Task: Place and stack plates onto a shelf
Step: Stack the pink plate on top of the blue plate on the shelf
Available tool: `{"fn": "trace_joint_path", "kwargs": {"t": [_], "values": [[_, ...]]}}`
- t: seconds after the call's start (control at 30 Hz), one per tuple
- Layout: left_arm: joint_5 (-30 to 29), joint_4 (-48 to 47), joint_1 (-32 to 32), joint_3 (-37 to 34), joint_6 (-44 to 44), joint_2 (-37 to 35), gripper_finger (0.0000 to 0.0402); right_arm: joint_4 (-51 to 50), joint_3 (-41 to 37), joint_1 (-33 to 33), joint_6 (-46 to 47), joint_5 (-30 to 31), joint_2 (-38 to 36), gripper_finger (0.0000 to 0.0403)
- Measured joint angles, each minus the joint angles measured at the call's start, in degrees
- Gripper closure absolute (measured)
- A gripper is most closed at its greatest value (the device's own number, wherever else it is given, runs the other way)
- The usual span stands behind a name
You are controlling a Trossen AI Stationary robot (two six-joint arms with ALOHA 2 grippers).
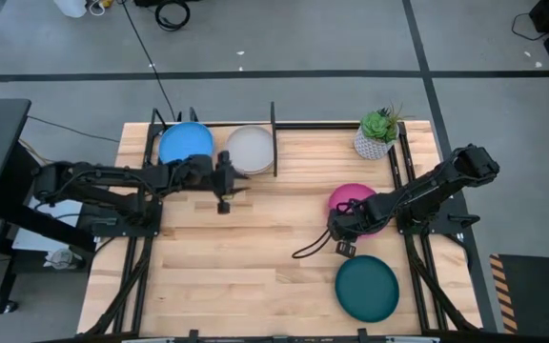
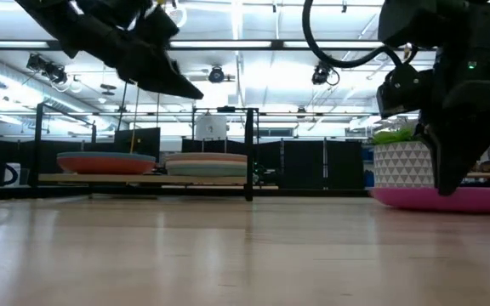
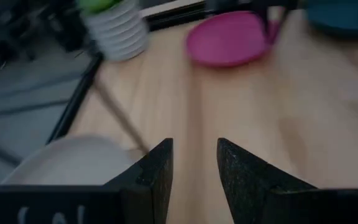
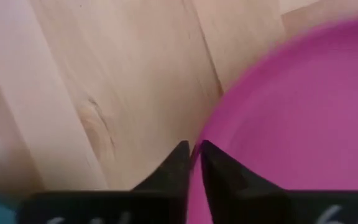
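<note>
The right gripper [image 4: 193, 158] pinches the near rim of the magenta plate [image 1: 355, 202], which lies flat on the table [image 1: 255, 267] toward its right edge, beside the potted plant [image 1: 377, 133]. The plate extends from the fingertips toward that edge. The shelf [image 1: 274, 124] runs along the table's far edge, away to the left of this plate, so the right arm is clearly the nearer carrier. The dark teal plate [image 1: 367, 288] waits near the front edge. The left gripper [image 3: 194, 168] hovers empty, fingers parted, just in front of the shelf's blue plate [image 1: 186, 145] and grey-white plate [image 1: 251, 151].
</note>
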Motion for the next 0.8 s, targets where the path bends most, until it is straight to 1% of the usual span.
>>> {"fn": "trace_joint_path", "kwargs": {"t": [0.07, 0.1, 0.2, 0.37, 0.47, 0.57, 0.63, 0.8], "values": [[0.01, 0.05, -2.49, 0.0, 3.08, 0.0, 0.0269, -0.17, 0.0, 0.0, -0.09, -0.93, 0.0, 0.0383], [-0.01, 0.05, -3.79, 0.0, 4.39, 0.0, 0.0269, 0.02, 0.01, 0.01, -0.61, -1.31, 0.0, 0.039], [-0.06, 0.26, -7.41, 0.0, 6.58, 0.0, 0.0269, 0.26, 0.02, 0.0, -0.65, -2.06, -0.04, 0.0387], [-0.11, 0.9, -12.3, 0.07, 4.9, 1.19, 0.0269, 0.41, 1.15, 0.0, -3.9, -2.94, 0.0, 0.0394], [-1.05, 2.27, -14.91, 0.07, 4.07, 3.67, 0.0269, 1.12, 3.26, 0.02, -8.15, -3.17, 0.0, 0.0395], [-4.44, 5.17, -17.37, 0.07, 4.41, 6.87, 0.0269, 2.82, 5.08, 0.0, -12.81, -3.65, 0.0, 0.0396], [-5.86, 8.11, -18.55, 0.07, 5.75, 9.39, 0.0269, 4.65, 6.0, 0.0, -15.97, -4.43, 0.0, 0.0396], [-6.83, 15.06, -20.74, 0.07, 12.02, 16.02, 0.0269, 9.09, 7.64, -0.25, -21.32, -7.09, 0.0, 0.0396]]}}
